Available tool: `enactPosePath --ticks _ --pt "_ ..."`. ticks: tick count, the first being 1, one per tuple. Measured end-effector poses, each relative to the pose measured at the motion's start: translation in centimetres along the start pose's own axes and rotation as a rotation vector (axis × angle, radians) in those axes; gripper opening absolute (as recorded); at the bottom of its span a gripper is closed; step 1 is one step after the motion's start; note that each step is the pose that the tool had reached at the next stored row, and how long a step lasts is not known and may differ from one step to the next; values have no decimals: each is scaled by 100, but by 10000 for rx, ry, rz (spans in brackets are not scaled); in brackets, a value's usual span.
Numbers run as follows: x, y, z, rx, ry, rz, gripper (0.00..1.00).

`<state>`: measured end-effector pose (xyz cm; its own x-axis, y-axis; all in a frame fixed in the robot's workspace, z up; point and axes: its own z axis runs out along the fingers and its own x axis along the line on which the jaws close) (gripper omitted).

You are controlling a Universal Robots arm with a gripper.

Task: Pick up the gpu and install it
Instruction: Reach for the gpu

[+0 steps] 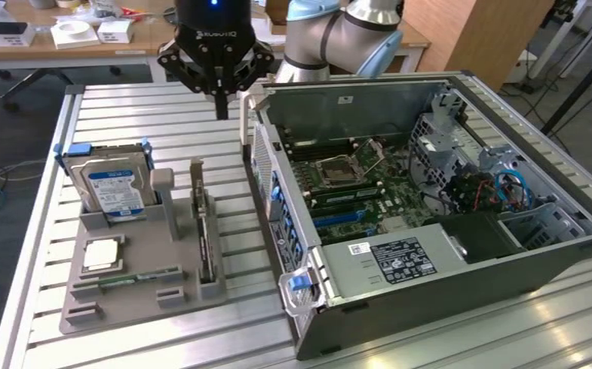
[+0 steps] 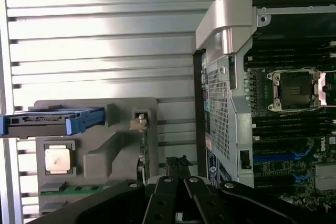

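**A:** The tool is up high with its fingers pinched together and nothing between them, hanging over bare slats of the bench.

**B:** Any room around it?

**A:** Open air on most sides. The nearest edge is the top rear corner of the open computer case, just beside the tool on the exterior view's right.

**B:** And the gpu?

**A:** The gpu is well below the tool, standing on edge in a slot of the grey holder, untouched. The hard drive stands farther from the case.

**B:** Anything hard to read?

**A:** In the wrist view the card is only a thin strip, partly behind the tool's black links, and the case is cut off.

**B:** The surroundings?

**A:** Ribbed metal with glare on the slats. Behind the tool there's a wooden desk with small boxes.
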<state>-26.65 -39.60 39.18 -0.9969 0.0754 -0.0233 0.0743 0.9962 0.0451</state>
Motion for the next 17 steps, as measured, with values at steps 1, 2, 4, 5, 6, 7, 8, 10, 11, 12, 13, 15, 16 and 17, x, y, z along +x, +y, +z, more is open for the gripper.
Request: enactPosePath --ticks 1,2,4,5,6,7,8,10,11,12,13,15,16,17 --pt "19 -1 0 0 0 1 10" --pt "37 -3 1 0 -1 1 10" --pt "77 -5 0 0 0 2 10" --pt "100 -7 0 0 0 2 10" --pt "125 -9 1 0 0 2 10" --pt "149 -10 0 0 0 1 10" --pt "171 -12 0 0 0 2 10" --pt "213 -15 1 0 0 1 10" --pt "232 -17 1 0 0 1 10" --pt "251 -18 1 0 0 1 10" --pt "270 -19 2 -1 0 2 10" --pt "302 -21 2 0 0 3 10" --pt "318 -22 2 0 0 3 10" --pt "333 -24 3 0 0 2 10"
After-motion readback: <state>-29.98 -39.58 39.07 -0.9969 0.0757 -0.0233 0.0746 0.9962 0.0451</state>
